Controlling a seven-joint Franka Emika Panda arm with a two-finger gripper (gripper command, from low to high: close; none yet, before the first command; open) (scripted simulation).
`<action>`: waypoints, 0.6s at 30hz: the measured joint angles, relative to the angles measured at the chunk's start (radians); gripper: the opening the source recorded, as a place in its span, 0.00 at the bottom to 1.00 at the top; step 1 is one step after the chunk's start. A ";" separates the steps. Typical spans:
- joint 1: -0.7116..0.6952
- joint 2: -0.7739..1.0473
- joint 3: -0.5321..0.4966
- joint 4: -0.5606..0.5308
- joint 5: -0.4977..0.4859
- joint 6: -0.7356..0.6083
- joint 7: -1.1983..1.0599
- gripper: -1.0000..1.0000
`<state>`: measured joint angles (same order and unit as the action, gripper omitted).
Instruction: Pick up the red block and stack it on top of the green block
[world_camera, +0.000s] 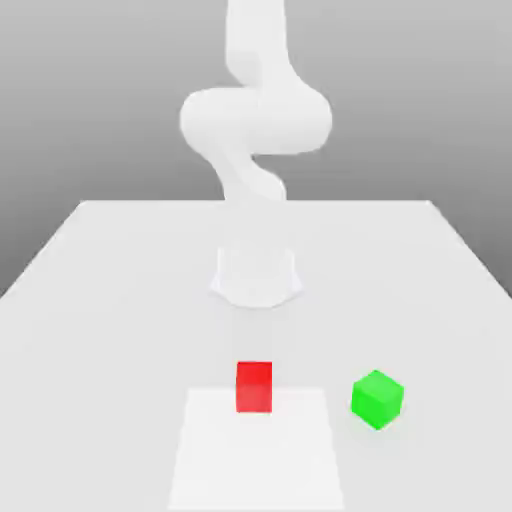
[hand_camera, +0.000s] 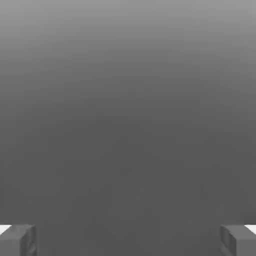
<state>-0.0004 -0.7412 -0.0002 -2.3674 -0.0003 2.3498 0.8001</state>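
Observation:
The red block (world_camera: 254, 387) rests on the white table (world_camera: 120, 300) near its front, straight out from the arm's base (world_camera: 256, 275). Also on the table is the green block (world_camera: 377, 399), a short gap away toward the exterior view's right and turned slightly on its spot. The two blocks do not touch. In the hand view my gripper (hand_camera: 128, 240) is open, its two grey fingertips (hand_camera: 17, 240) set wide apart with only plain grey between them. The white arm (world_camera: 255, 115) rises from its base and bends upward out of the picture's top.
A paler rectangular patch (world_camera: 255, 455) lies on the table under and in front of the red block. The table's side edges run off toward the exterior view's left and right, and a grey backdrop stands behind it.

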 joint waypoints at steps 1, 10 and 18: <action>0.000 0.029 0.000 -0.032 0.000 0.024 0.000 0.50; -0.003 0.287 0.000 -0.322 0.000 0.236 -0.001 0.50; -0.003 0.651 -0.004 -0.564 -0.001 0.521 0.000 0.50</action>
<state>-0.0030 -0.0904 -0.0041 -2.9309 -0.0012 2.8706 0.7999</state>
